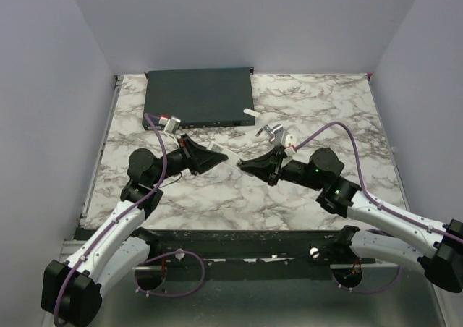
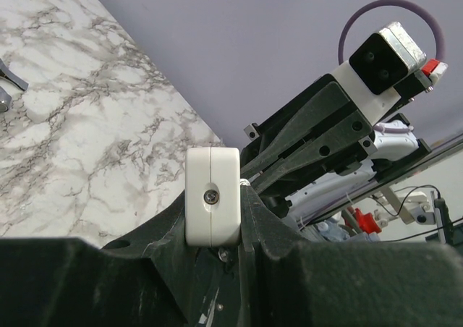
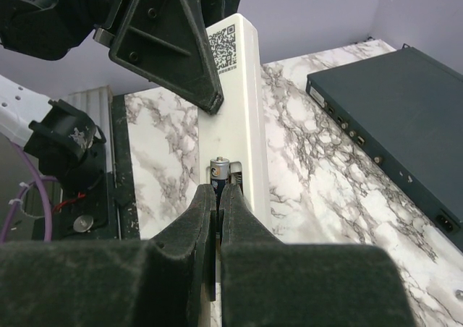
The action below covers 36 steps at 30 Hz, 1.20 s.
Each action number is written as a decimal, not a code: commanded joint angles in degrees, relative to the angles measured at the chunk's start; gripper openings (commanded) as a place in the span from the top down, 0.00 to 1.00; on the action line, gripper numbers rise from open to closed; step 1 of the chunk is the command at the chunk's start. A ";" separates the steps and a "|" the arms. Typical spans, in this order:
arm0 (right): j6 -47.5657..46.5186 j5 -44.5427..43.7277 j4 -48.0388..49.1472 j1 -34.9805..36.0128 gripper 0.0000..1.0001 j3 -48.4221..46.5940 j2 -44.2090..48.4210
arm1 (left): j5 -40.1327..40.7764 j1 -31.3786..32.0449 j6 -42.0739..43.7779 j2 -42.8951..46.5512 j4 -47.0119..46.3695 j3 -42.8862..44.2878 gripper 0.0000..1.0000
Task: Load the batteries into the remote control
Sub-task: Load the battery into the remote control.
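Observation:
The white remote control (image 3: 235, 88) is held off the table, and my left gripper (image 2: 212, 213) is shut on one end of it (image 2: 212, 195). Its back is open, showing the battery bay with a spring. My right gripper (image 3: 218, 191) is shut on nothing, its tips against a slim dark battery (image 3: 220, 169) whose silver-capped end shows beyond the fingertips, lying in the bay. In the top view the two grippers meet over the table's middle, left (image 1: 213, 155) and right (image 1: 249, 166), with the remote (image 1: 233, 160) between them. Any other batteries are out of view.
A large flat dark-grey box (image 1: 200, 95) lies at the back of the marble table (image 1: 325, 117), also seen at the right of the right wrist view (image 3: 391, 103). A small white piece (image 1: 251, 113) rests by the box's front edge. Grey walls close in three sides.

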<state>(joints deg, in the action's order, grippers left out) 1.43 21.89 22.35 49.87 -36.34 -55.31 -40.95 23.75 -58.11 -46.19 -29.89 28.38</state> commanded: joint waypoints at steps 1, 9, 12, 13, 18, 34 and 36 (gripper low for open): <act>-0.82 0.43 -3.74 0.14 0.99 -0.17 -0.92 | -0.28 0.51 -0.60 0.51 -2.57 1.92 1.00; -4.28 1.06 -8.12 0.15 0.99 -1.28 -1.29 | 0.11 0.51 -0.16 0.49 -1.07 2.95 1.00; -4.61 1.01 -9.14 0.15 0.99 -1.37 -1.17 | 0.41 0.51 -0.16 0.49 -0.92 3.07 1.00; -4.68 1.03 -9.52 0.14 0.99 -1.38 -1.04 | 0.40 0.53 -0.16 0.49 -0.87 3.16 1.00; -4.86 1.05 -11.24 0.17 0.99 -1.42 -0.72 | 0.50 0.53 0.26 0.48 -0.11 3.58 1.00; -4.27 1.09 -11.63 0.14 0.95 -2.55 -2.39 | 1.21 0.51 0.11 0.87 -0.08 3.01 1.00; -4.24 1.12 -11.45 0.14 0.93 -2.60 -2.51 | 1.38 0.51 0.01 0.91 -0.25 2.68 1.00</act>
<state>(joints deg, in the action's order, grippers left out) -2.59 22.48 15.40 49.87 -38.41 -56.49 -40.51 24.10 -56.99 -46.48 -25.41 28.60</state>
